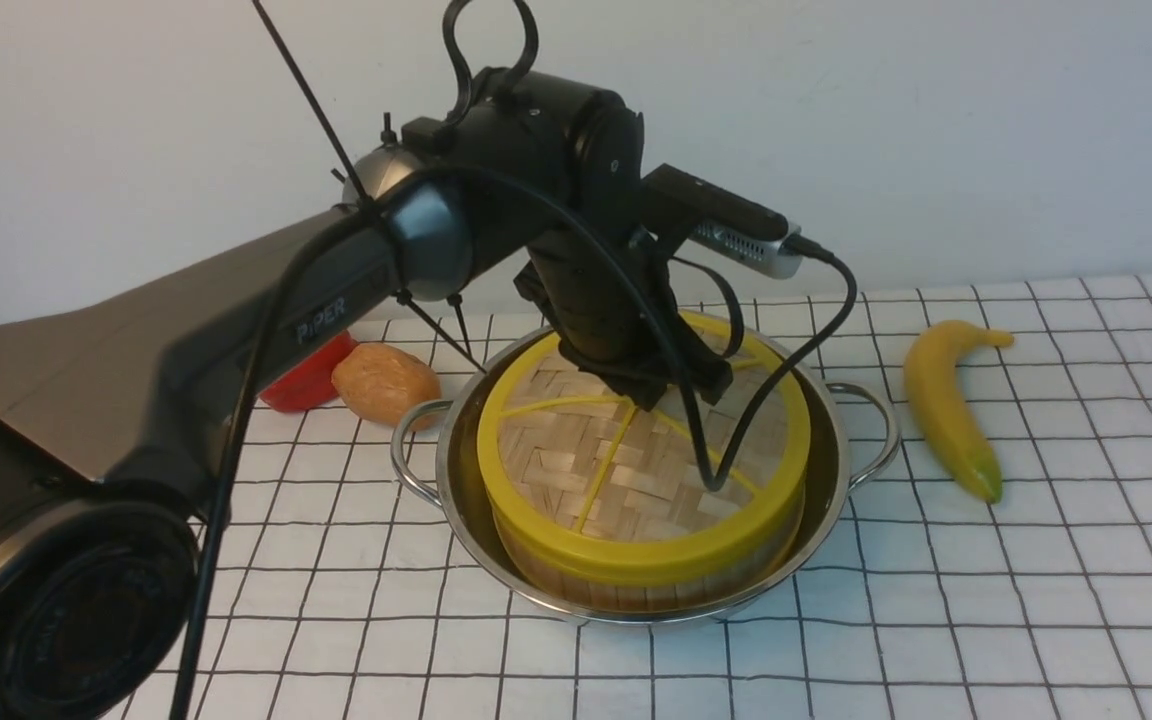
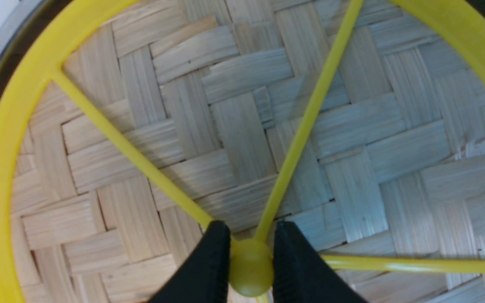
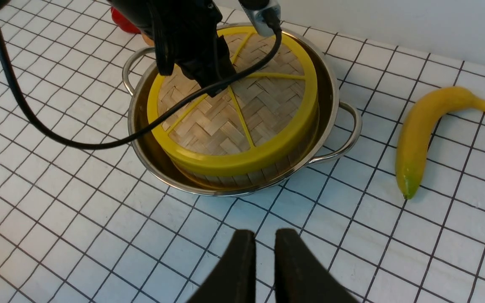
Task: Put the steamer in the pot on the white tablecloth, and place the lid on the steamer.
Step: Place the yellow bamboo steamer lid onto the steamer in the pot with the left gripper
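L arm (image 1: 236, 320): nearest front cam, big in lower-left of frame, reaches fwd and down over pot.
L gripper (image 2: 251, 235): pointing down, jaws clamped on centre hub (image 2: 251, 265) of lid, one black finger each side.
Lid (image 1: 616, 470): woven bamboo, yellow rim + spokes; sits on top of steamer, covers it fully.
Steamer (image 1: 576, 592): inside pot, only bamboo wall shows under lid rim; contents hidden.
Pot (image 1: 826, 500): shiny steel, 2 wire loop handles, stands on white tablecloth (image 1: 986, 620) near mid-frame.
R gripper (image 3: 264, 235): above bare cloth on near side of pot, well apart from it; jaws nearly together, thin gap, nothing between.
Banana (image 1: 941, 400): lies on cloth to robot's right of pot, near its handle, not touching.
Tan potato-like lump (image 1: 386, 383): just beside pot's left handle.
Red item (image 1: 311, 385): touching lump, partly hidden by L arm; can't tell what it is.
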`<act>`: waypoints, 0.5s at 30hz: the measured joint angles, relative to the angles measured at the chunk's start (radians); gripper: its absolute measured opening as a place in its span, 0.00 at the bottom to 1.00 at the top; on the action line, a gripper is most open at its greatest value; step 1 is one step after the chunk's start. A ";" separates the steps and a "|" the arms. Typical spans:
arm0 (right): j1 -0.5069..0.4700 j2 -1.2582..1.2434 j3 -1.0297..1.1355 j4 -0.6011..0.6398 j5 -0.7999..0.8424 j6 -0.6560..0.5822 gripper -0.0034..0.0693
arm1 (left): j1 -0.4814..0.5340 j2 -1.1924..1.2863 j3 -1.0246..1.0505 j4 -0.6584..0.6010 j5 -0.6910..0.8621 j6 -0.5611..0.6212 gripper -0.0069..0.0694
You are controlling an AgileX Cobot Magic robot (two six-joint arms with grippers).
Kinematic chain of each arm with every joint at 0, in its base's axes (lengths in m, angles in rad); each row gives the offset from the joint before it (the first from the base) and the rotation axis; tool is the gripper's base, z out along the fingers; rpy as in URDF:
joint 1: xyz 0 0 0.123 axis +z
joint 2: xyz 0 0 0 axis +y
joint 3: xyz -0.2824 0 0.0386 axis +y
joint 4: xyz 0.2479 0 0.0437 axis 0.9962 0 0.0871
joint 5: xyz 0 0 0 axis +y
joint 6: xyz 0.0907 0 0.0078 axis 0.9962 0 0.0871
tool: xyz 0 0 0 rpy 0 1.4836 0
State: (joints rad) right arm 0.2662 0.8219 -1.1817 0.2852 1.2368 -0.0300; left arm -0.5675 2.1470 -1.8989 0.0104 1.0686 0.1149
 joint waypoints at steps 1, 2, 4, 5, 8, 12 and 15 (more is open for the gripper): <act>0.000 0.000 0.000 0.000 0.000 0.000 0.17 | 0.000 0.000 0.000 0.000 0.000 0.000 0.25; 0.000 0.000 0.000 0.000 0.000 0.000 0.17 | 0.000 0.000 0.000 0.000 0.000 0.000 0.26; 0.000 0.000 0.000 0.001 0.000 0.000 0.18 | 0.000 0.000 0.000 0.000 0.001 0.000 0.27; 0.000 0.000 0.000 0.001 0.000 0.000 0.18 | 0.000 0.000 0.000 0.000 0.001 0.000 0.29; 0.000 0.000 0.000 0.001 0.000 0.000 0.18 | 0.000 0.000 -0.001 0.000 0.001 0.000 0.33; 0.000 0.000 0.000 0.001 0.000 0.000 0.19 | 0.000 0.001 -0.001 -0.002 0.003 0.000 0.45; 0.000 0.000 0.000 0.001 0.000 0.000 0.19 | 0.000 0.001 -0.001 0.001 0.009 0.000 0.50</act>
State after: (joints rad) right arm 0.2662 0.8219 -1.1817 0.2860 1.2368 -0.0300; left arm -0.5675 2.1481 -1.8997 0.0111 1.0775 0.1149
